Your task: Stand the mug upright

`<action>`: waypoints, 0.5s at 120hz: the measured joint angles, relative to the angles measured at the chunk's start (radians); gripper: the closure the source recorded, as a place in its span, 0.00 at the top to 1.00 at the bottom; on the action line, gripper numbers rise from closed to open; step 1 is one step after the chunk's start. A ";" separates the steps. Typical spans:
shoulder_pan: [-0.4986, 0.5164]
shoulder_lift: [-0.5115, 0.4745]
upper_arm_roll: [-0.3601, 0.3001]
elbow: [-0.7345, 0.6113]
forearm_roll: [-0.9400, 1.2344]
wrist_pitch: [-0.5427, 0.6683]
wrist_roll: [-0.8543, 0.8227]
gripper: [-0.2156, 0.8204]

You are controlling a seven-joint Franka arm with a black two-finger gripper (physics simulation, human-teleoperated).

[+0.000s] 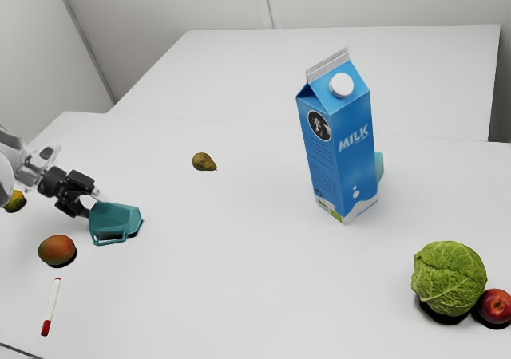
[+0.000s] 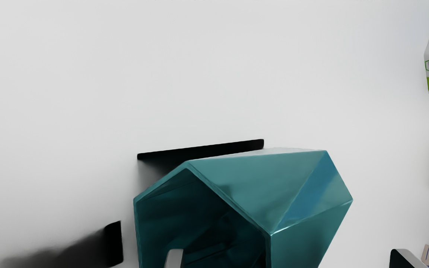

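The teal mug (image 1: 120, 216) lies on its side on the table, its handle toward the exterior view's near side and its mouth facing my gripper (image 1: 91, 203). In the wrist view, the faceted mug (image 2: 259, 193) shows its dark open mouth and one long side. My gripper (image 2: 288, 258) is open across the mug's wall: one fingertip (image 2: 174, 258) overlaps the mouth, the other (image 2: 404, 259) stands outside, apart from the wall. Whether the first fingertip touches the mug I cannot tell. The lower part of the mug is cut off there.
A mango (image 1: 57, 250) and a red-white marker (image 1: 51, 306) lie close to the mug. Beyond are a pear (image 1: 204, 162), a tall milk carton (image 1: 339, 147) with a teal object (image 1: 379, 167) behind it, a cabbage (image 1: 449, 278) and an apple (image 1: 496, 305). Another fruit (image 1: 15, 202) is below the arm.
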 joint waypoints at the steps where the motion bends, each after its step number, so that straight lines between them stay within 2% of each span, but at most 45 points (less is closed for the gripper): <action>1: 0.001 0.002 0.000 0.000 -0.004 -0.002 0.001 0.79; 28: 0.019 0.024 0.000 -0.006 -0.092 -0.040 0.026 0.75; 60: 0.017 0.030 0.000 -0.014 -0.126 -0.055 0.039 0.50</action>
